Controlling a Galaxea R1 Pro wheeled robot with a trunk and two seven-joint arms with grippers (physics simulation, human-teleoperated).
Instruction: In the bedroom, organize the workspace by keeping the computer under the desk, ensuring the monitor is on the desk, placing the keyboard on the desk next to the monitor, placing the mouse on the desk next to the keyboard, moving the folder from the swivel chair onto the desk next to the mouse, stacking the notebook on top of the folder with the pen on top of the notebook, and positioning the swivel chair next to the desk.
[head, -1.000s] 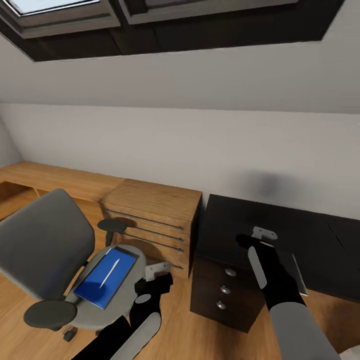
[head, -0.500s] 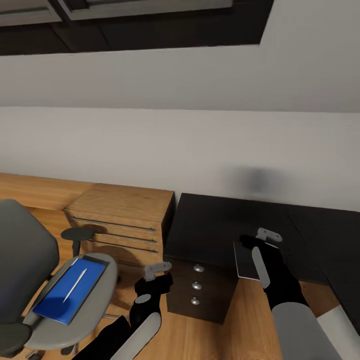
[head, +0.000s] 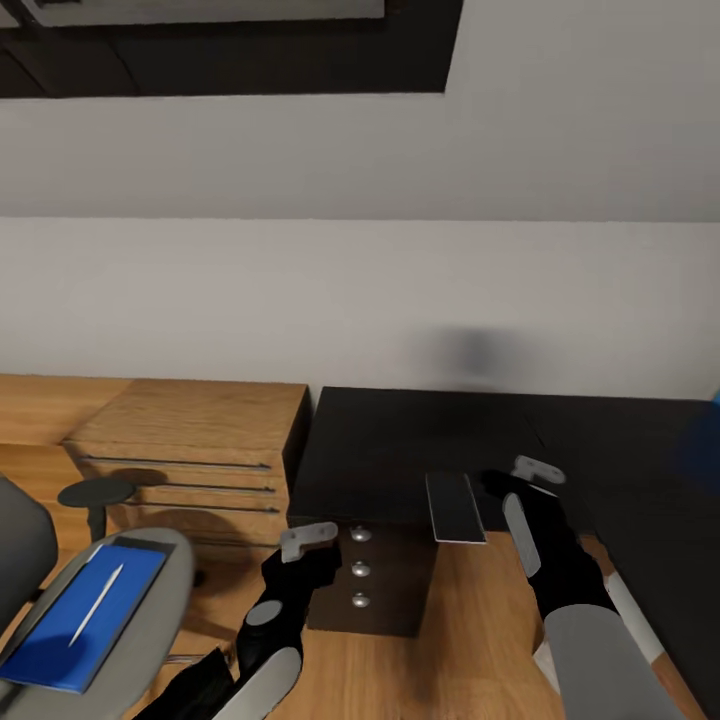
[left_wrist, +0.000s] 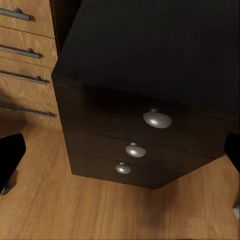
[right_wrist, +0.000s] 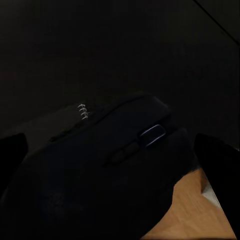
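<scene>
A blue folder (head: 60, 640) with a white pen (head: 97, 604) on it lies on the grey swivel chair (head: 160, 600) at the lower left. Over the front of the black desk (head: 400, 440), my right gripper (head: 525, 478) is shut on a black mouse (right_wrist: 115, 165). A dark spiral-bound notebook (head: 455, 507) lies at the desk's front edge just left of that gripper, and its wire binding (right_wrist: 81, 110) peeks out behind the mouse. Lower down, my left gripper (head: 308, 540) stands open in front of the desk's drawer unit (left_wrist: 157, 120), holding nothing.
A wooden chest of drawers (head: 190, 430) stands against the wall between the chair and the desk. The chair's round armrest (head: 95, 492) rises in front of it. A blurred blue shape (head: 700, 445) shows at the right edge over the desk. Wooden floor lies below.
The whole picture has swung right, so the chair and chest slid leftward in view and more of the desk shows. Both arms keep their pose, the right still holding the mouse.
</scene>
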